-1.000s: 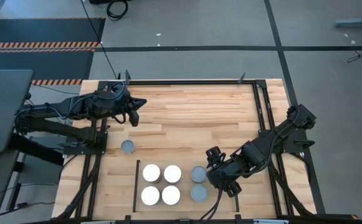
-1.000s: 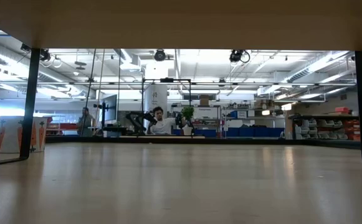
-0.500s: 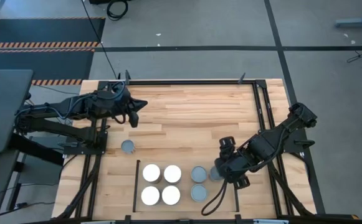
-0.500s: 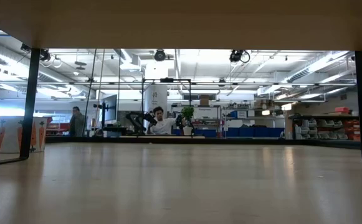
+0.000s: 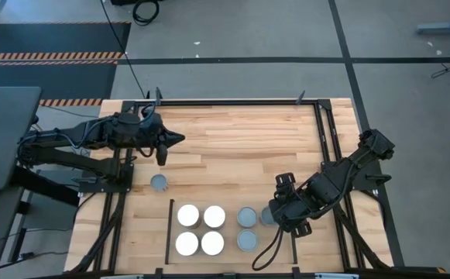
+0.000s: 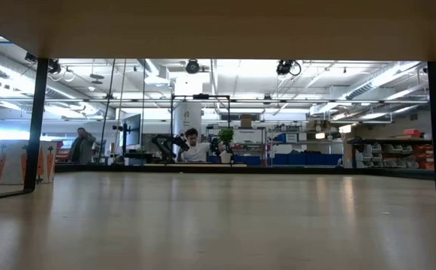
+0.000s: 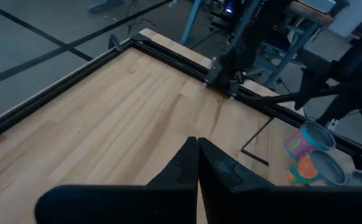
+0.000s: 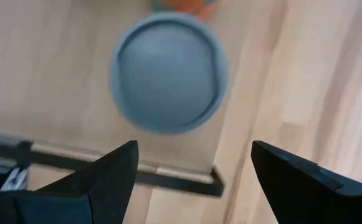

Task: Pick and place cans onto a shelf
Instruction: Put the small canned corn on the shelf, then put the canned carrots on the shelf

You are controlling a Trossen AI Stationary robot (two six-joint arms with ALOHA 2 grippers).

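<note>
Grey-topped can (image 8: 167,79), seemingly untouched, beyond the wide-open, empty right tool (image 8: 193,163); left tool (image 7: 197,163) closed, empty.

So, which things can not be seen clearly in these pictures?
- High view: the right gripper covers part of a small grey-topped can.
- Low view: no cans, no arms; only a pale surface and the room behind.
- Right wrist view: the round grey can top is blurred.
- Left wrist view: the shut left gripper hides the wood beneath.
</note>
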